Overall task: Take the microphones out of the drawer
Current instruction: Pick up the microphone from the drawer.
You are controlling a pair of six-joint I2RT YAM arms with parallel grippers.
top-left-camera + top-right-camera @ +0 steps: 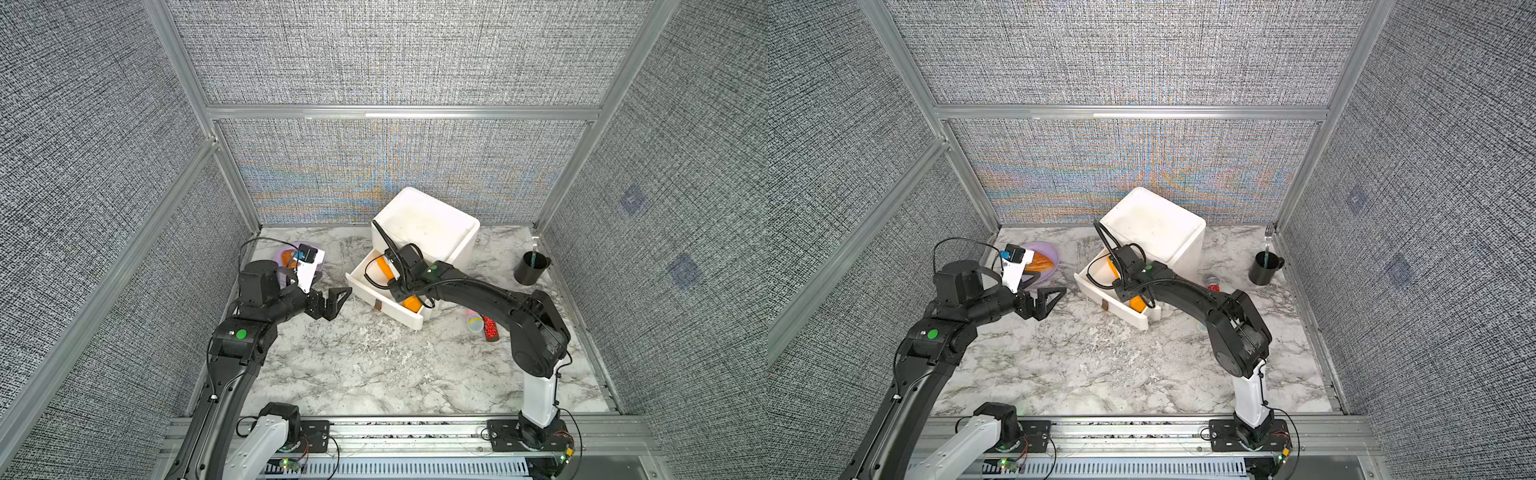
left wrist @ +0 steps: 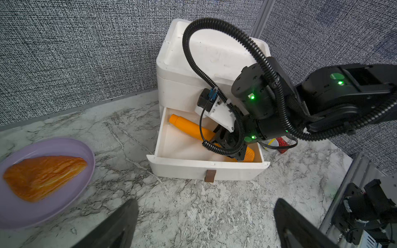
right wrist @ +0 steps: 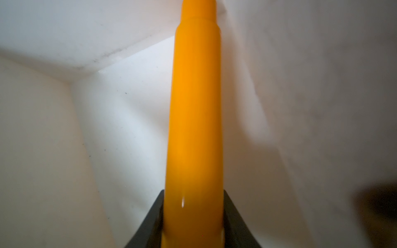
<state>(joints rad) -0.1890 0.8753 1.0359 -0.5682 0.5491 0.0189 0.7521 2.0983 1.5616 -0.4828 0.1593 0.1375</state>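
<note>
Two claws, one orange plastic microphone, one white pulled-out drawer, all on grey marble surface.
Right claw down inside the drawer, pinching the microphone's handle from both sides. Microphone set diagonally in the drawer as its only content, mesh head at a front corner. Left claw spread wide, gripping nothing, hovering near the drawer's corner but apart from it. One white square cabinet housing the drawer. One round purple plate holding one golden pastry. One black mug with one utensil standing in it.
</note>
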